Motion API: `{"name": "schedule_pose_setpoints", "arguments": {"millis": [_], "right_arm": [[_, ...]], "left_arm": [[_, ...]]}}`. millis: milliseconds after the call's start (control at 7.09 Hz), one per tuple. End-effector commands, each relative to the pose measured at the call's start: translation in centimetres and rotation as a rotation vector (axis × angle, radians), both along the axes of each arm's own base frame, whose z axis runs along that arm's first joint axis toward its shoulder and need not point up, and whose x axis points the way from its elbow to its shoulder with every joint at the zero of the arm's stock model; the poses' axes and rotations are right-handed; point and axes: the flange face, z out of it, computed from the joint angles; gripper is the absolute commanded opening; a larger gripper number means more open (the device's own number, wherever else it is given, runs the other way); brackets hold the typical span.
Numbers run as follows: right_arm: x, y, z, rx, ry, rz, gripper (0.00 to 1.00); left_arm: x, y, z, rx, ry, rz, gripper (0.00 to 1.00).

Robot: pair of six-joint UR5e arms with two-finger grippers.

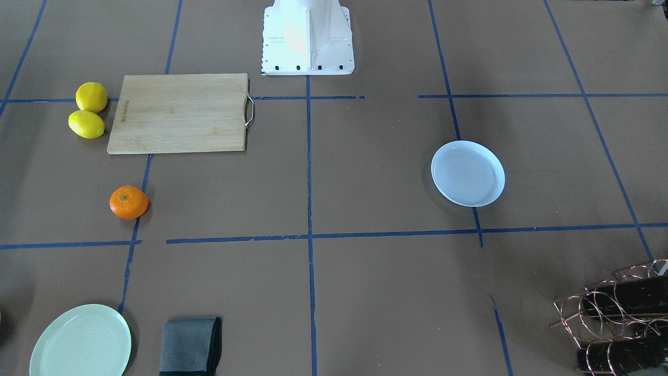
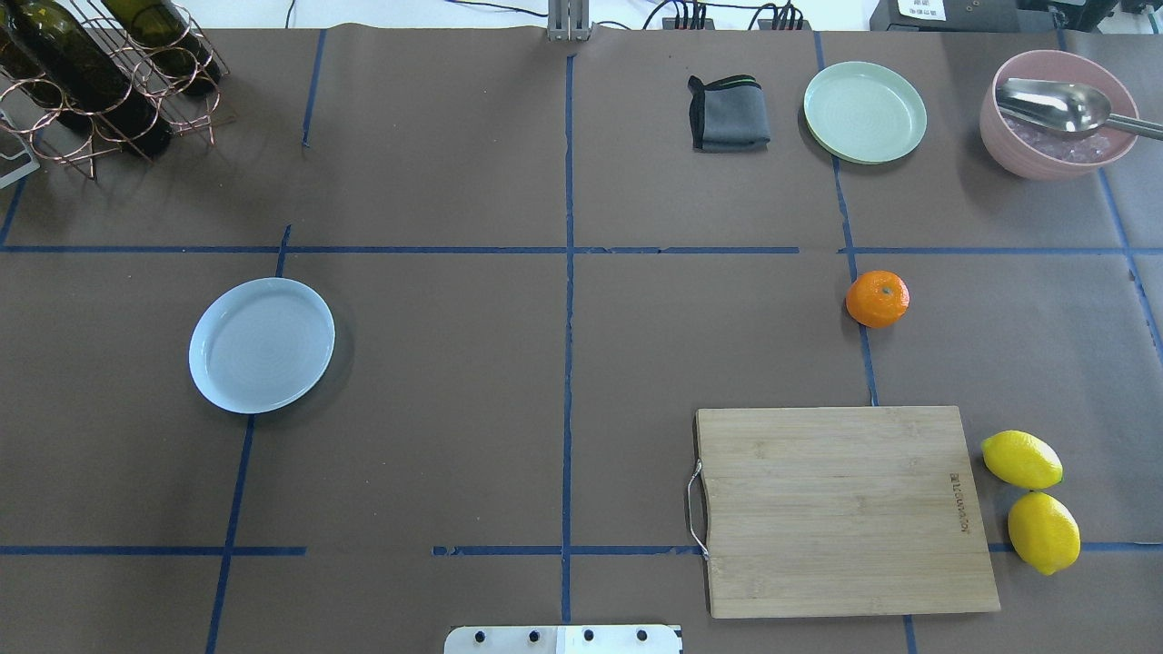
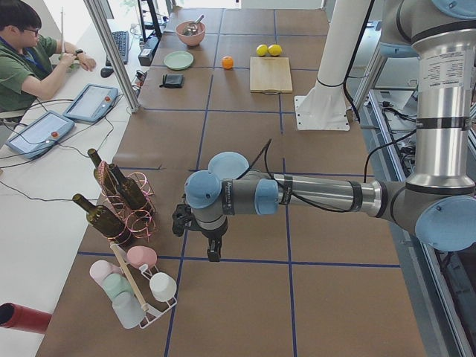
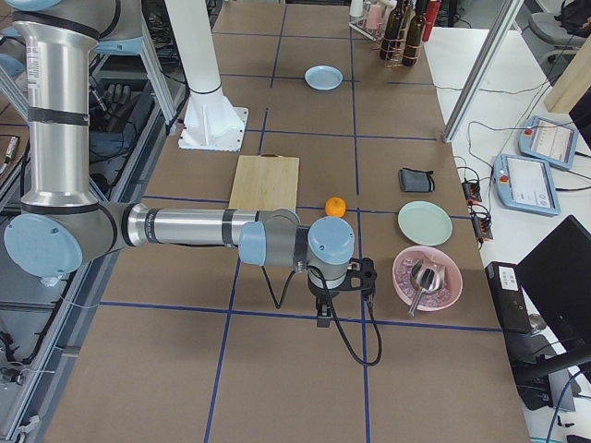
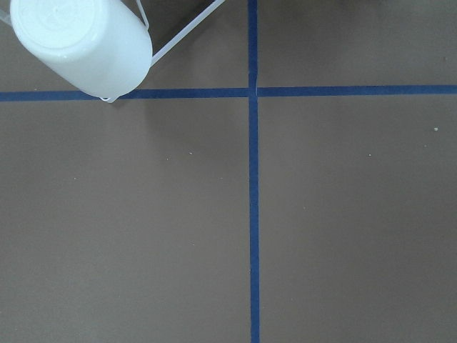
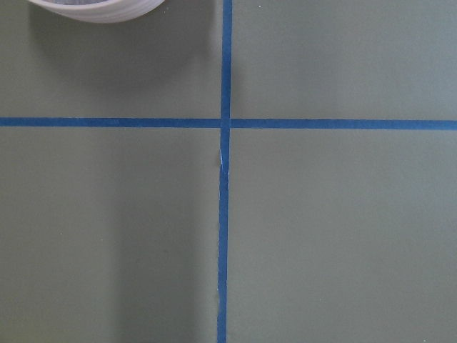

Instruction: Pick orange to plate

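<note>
The orange (image 2: 877, 299) lies alone on the brown table on the robot's right side, just beyond the cutting board; it also shows in the front view (image 1: 128, 202). The pale bluish-white plate (image 2: 262, 345) sits bare on the left side, far from the fruit. Neither arm appears in the overhead or front views. In the exterior left view my left gripper (image 3: 213, 253) hangs over the table's left end, past the plate (image 3: 227, 165). In the exterior right view my right gripper (image 4: 322, 318) hangs over the right end, beyond the orange (image 4: 336, 207). I cannot tell if either is open.
A wooden cutting board (image 2: 845, 510) with two lemons (image 2: 1022, 460) beside it lies near the robot's right. A green plate (image 2: 865, 112), folded grey cloth (image 2: 729, 113) and pink bowl with spoon (image 2: 1057, 113) line the far edge. A wine rack (image 2: 100, 73) stands far left.
</note>
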Motion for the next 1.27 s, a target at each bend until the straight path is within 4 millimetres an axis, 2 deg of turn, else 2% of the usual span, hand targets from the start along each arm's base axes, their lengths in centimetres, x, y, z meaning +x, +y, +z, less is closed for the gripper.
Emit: {"name": "schedule_pose_setpoints", "arguments": {"millis": [0,282,564,706,847,988,1129], "right_arm": [[0.0,0.1,0.0,0.002,-0.001,0.0,1.0],[0.0,0.1,-0.1,0.003,-0.006,0.002,1.0],[-0.2,-0.3,-1.0,0.021,-0.022,0.003,1.0],[-0.2,-0.6,-1.7,0.036,-0.028,0.0,1.0],[-1.6,-1.7,-3.2,0.066,-0.027,-0.03,1.0],[-1.8,-3.1,-4.9,0.101,-0.024,-0.031,1.0],[-2.0,-4.1,-5.4,0.098,-0.059,-0.03,1.0]], "left_arm": [[0.1,-0.1,-0.4,0.014,0.014,0.005,1.0],[0.8,-1.3,-2.1,0.113,0.007,0.017,1.0],[2.6,-2.5,-3.9,0.304,0.013,0.052,1.0],[3.6,-2.9,-4.3,0.347,0.019,0.074,1.0],[5.4,-4.7,-4.6,0.354,0.034,0.103,1.0],[5.7,-5.1,-4.9,0.37,0.037,0.111,1.0],[6.2,-6.3,-5.4,0.384,0.038,0.111,1.0]]}}
